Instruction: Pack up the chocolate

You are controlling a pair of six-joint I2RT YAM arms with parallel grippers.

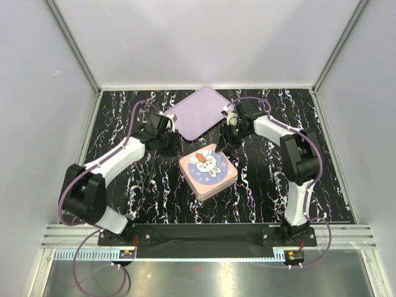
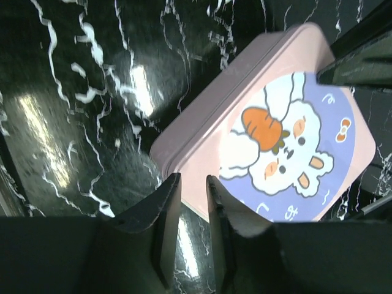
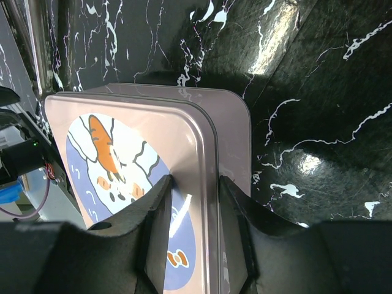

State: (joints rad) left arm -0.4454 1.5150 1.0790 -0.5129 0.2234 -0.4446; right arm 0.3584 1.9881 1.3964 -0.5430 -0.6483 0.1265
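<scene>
Nearest, along the base rail [image 1: 210, 234]: open black marbled tabletop [image 1: 260, 198] on both sides of the pink lid [image 1: 208, 167], with white walls [image 1: 37, 124] closing off the left, right and far edges.

Mid-table: left gripper [image 2: 193, 182] low, just beside the lid's far-left corner, fingers a narrow gap apart with nothing between them. Right gripper [image 3: 195, 184] astride the lid's far-right edge, rim between the fingers; cannot tell whether pinched or merely straddled.

Lid square and round-cornered, printed with a white bunny and an orange carrot on a blue disc, resting on a pinkish box [image 3: 236, 131] that juts past it.

Beyond: lilac tray [image 1: 197, 112] flat near the far edge.

Chocolate not showing in any view; perhaps under the lid, but cannot tell.
</scene>
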